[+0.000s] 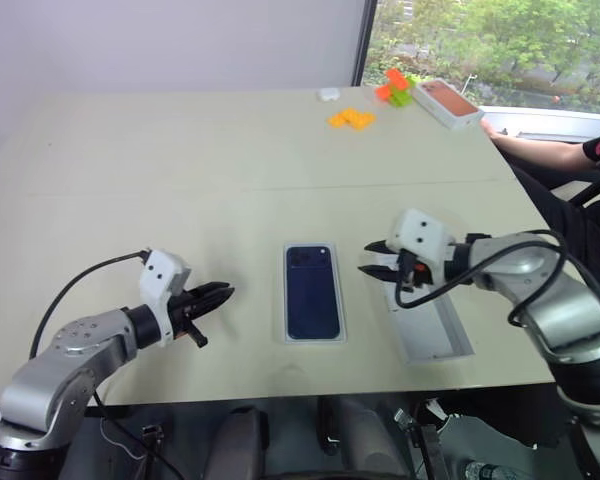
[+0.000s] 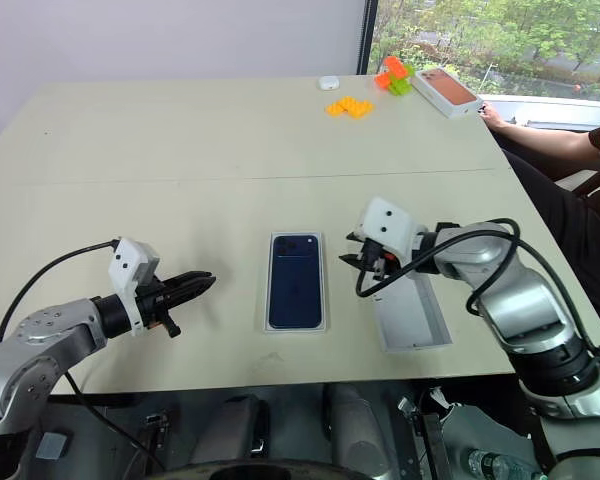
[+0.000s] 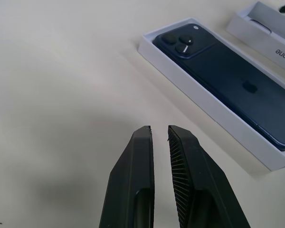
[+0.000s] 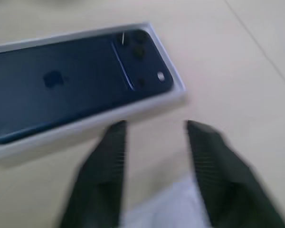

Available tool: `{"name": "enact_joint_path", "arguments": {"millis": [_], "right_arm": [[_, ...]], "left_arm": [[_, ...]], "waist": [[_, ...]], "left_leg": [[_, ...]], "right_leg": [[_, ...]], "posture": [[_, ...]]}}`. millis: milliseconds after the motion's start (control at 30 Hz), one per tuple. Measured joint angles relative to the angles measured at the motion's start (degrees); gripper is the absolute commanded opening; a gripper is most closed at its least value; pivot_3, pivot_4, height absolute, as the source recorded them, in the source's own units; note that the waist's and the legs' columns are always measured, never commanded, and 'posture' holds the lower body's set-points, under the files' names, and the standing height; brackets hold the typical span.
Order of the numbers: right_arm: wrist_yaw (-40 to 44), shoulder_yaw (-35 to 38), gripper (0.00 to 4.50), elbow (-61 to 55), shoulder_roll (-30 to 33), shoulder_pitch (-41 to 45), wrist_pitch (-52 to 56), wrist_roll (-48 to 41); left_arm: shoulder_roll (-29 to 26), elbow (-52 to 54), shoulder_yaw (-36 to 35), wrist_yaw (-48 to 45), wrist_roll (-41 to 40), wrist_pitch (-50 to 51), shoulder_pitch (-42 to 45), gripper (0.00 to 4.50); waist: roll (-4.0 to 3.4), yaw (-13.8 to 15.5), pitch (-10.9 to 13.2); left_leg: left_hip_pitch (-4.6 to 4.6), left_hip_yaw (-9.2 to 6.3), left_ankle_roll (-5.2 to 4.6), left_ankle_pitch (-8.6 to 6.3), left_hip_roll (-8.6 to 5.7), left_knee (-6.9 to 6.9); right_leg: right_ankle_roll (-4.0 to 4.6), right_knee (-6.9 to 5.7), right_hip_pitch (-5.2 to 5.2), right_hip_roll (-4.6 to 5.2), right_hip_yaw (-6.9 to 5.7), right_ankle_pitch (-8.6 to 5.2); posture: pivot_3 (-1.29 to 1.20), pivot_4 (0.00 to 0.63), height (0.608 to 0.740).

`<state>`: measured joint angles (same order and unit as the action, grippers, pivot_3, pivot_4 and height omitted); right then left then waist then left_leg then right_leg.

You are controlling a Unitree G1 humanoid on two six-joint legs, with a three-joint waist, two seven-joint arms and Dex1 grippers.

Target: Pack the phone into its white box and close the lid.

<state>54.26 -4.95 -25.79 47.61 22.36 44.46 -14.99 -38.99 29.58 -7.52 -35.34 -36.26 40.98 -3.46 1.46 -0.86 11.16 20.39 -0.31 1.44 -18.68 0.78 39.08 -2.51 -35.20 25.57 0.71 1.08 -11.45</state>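
Glossy navy phone (image 1: 313,291) in thin-walled white box (image 1: 288,322), right gripper (image 4: 154,128) spread empty, left gripper (image 3: 159,133) nearly closed, empty

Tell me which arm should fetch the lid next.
Right, probably. The right gripper hovers open directly above the lid, which lies inside up right of the white box holding the phone. The left gripper sits nearly closed to the left of the box.

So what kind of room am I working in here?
Probably an office or meeting room: a large pale beige table, a big window with green trees outside, and a seated person's arm resting at the far right edge.
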Motion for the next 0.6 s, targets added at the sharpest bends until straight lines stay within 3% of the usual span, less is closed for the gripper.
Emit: {"name": "enact_joint_path", "arguments": {"millis": [67,333,433,600], "right_arm": [[-0.4,1.5,4.45,-1.5,0.5,-1.6,1.4,-1.1],[-4.6,1.1,4.45,-5.7,0.3,-4.0,4.4,-2.1],[-5.3,0.6,3.55,-6.0,-0.1,-4.0,5.3,-2.9],[-5.4,-0.2,0.97,-6.6,-0.2,-2.9,5.8,-4.5]], "left_arm": [[0.5,-0.1,1.3,-0.3,0.9,-0.4,-0.2,0.61],[3.5,-1.4,6.7,1.0,3.7,0.0,5.4,0.61],[4.4,-1.4,7.3,2.1,3.7,1.4,6.9,0.61],[5.0,-1.7,8.0,3.0,3.7,3.7,9.2,0.61]], "waist": [[0.00,-0.1,0.0],[0.00,0.0,0.0],[0.00,-0.2,0.0],[0.00,0.0,0.0]], "left_leg": [[-0.02,0.00,-0.05,-0.02,0.01,0.00],[-0.03,0.00,-0.05,-0.02,0.00,0.02],[-0.02,0.00,-0.08,-0.04,0.01,0.01],[-0.02,0.00,-0.09,-0.05,-0.01,0.03]], "right_leg": [[0.00,0.00,0.00,0.00,0.03,0.00],[-0.01,-0.02,-0.04,-0.03,-0.03,0.00],[-0.02,-0.02,-0.03,-0.05,-0.01,0.01],[-0.03,-0.01,-0.04,-0.02,0.01,0.01]], "posture": [[0.00,0.150,0.740],[0.00,0.150,0.740],[0.00,0.150,0.740],[0.00,0.150,0.740]]}}
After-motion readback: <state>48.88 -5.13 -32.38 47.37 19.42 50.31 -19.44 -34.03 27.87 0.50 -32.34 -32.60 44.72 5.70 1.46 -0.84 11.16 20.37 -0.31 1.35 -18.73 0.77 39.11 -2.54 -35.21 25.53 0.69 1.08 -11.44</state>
